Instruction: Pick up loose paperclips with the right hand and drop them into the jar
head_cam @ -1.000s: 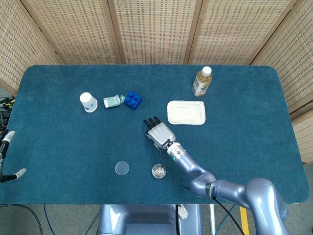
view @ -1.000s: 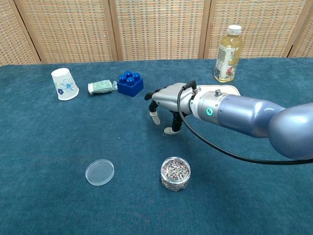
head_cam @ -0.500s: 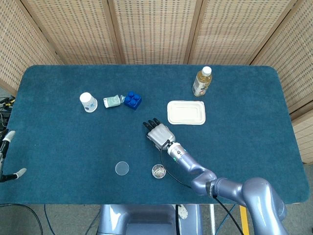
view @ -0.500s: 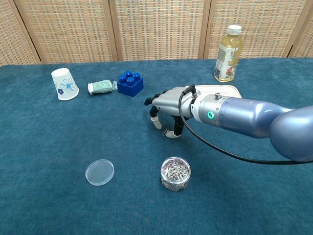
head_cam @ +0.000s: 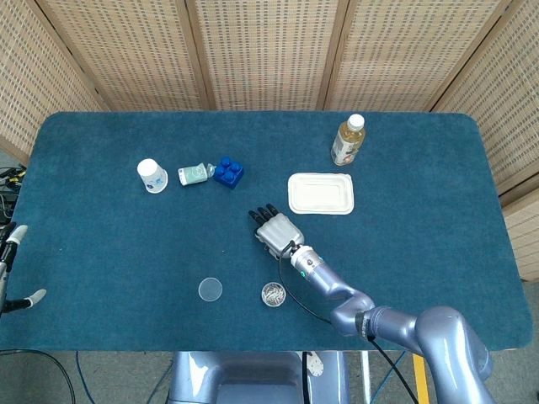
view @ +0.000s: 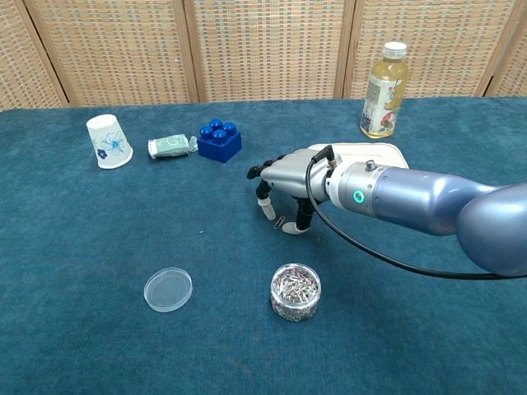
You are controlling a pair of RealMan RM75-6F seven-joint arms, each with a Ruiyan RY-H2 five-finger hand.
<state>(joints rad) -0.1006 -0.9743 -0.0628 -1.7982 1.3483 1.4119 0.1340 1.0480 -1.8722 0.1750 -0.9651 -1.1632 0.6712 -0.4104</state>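
A small clear jar (view: pixel 296 290), lidless, upright and full of silvery paperclips, stands at lower centre. One loose paperclip (view: pixel 280 222) lies just above it.

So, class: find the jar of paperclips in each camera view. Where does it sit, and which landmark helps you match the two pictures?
Head view: the jar of paperclips sits low, centre, near the table's front edge.
Chest view: the jar sits low, just right of centre.
Shared landmark: the clear round lid lies to its left in both.
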